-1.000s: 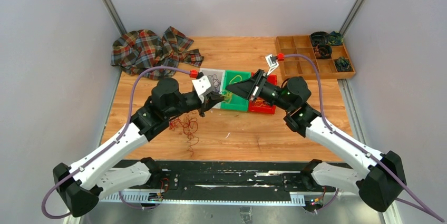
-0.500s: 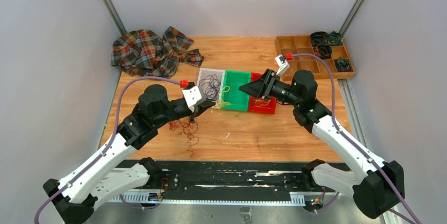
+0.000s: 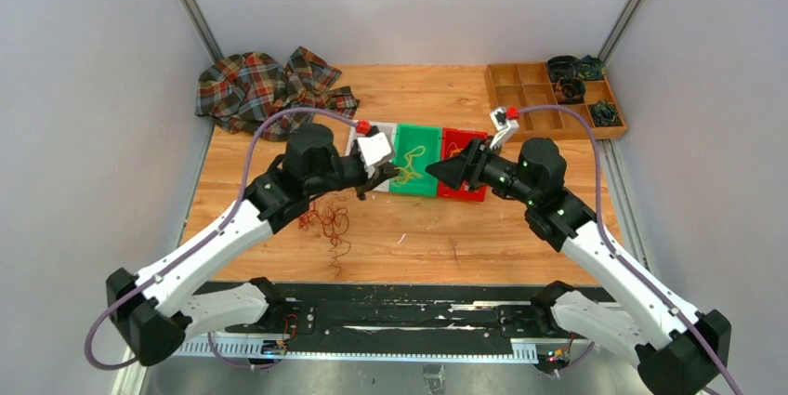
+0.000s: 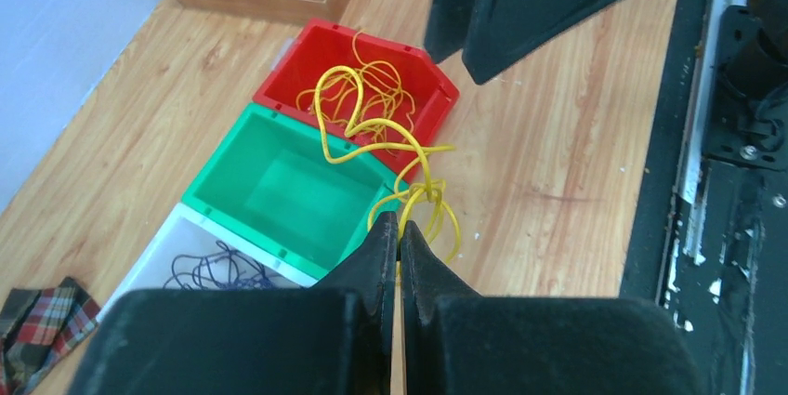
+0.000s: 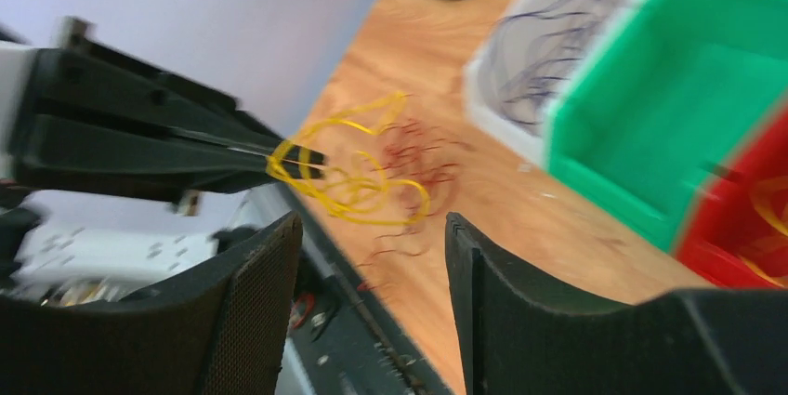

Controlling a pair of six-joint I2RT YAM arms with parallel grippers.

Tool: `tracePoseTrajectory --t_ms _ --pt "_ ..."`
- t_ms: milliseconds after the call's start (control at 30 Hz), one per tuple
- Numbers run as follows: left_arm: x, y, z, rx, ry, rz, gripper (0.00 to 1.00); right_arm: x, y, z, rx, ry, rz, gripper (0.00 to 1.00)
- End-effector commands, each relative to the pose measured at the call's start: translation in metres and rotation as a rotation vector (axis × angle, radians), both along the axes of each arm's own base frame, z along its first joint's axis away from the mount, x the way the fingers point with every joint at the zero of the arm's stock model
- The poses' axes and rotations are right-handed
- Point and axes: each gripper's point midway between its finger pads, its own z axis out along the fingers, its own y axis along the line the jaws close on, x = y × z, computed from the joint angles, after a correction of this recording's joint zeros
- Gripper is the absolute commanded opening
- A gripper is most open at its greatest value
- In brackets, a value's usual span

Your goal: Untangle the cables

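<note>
My left gripper [image 4: 400,220] is shut on a yellow cable [image 4: 364,125]. Its loops trail from the fingertips in the air. From above, the left gripper [image 3: 395,175] hovers at the green bin's [image 3: 415,181] near edge. My right gripper [image 3: 435,170] faces it, a short gap away. The right gripper [image 5: 372,223] is open and empty, with the yellow cable [image 5: 358,192] hanging ahead of it. Purple cables [image 4: 216,269] lie in the white bin [image 4: 163,237]. A dark red bunch [image 3: 325,220] rests on the table.
A plaid cloth [image 3: 269,88] is heaped at the back left. At the back right, a wooden compartment tray [image 3: 534,107] holds dark coils. A black rail [image 3: 400,316] runs along the near table edge.
The right gripper has opened wide and drawn back to the right. The left arm has swung right toward the green bin, still pinching the yellow cable.
</note>
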Motion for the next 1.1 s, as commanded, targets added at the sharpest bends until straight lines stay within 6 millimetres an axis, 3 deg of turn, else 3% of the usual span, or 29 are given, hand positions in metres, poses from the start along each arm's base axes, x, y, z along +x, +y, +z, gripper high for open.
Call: tracePoseTrajectory --t_ms 0,133,400,600,800,833,867,933,1067 --pt "0.032 -0.021 0.022 -0.013 -0.06 0.009 0.01 0.023 -0.058 -0.062 -0.195 0.068 -0.35 0.57" --pt "0.068 -0.046 0.015 0.07 -0.024 0.027 0.01 0.019 -0.107 -0.118 -0.31 0.174 -0.579 0.54" --pt "0.115 -0.103 -0.026 0.241 -0.007 -0.007 0.0 -0.008 -0.136 -0.209 -0.347 0.327 -0.695 0.47" --pt "0.14 -0.133 -0.052 0.302 -0.016 -0.012 0.0 -0.01 -0.141 -0.213 -0.322 0.332 -0.722 0.46" --pt "0.158 -0.144 -0.086 0.365 -0.016 0.008 0.01 -0.008 -0.134 -0.216 -0.341 0.337 -0.685 0.46" --pt "0.16 -0.146 -0.087 0.365 -0.019 0.01 0.05 -0.007 -0.132 -0.216 -0.346 0.336 -0.678 0.45" --pt "0.162 -0.147 -0.089 0.368 -0.021 0.012 0.15 -0.007 -0.132 -0.216 -0.348 0.337 -0.674 0.45" --pt "0.164 -0.149 -0.087 0.379 -0.025 0.005 0.43 -0.007 -0.131 -0.216 -0.35 0.339 -0.671 0.45" --pt "0.164 -0.142 -0.077 0.423 -0.05 -0.003 0.61 -0.008 -0.131 -0.216 -0.348 0.335 -0.668 0.45"
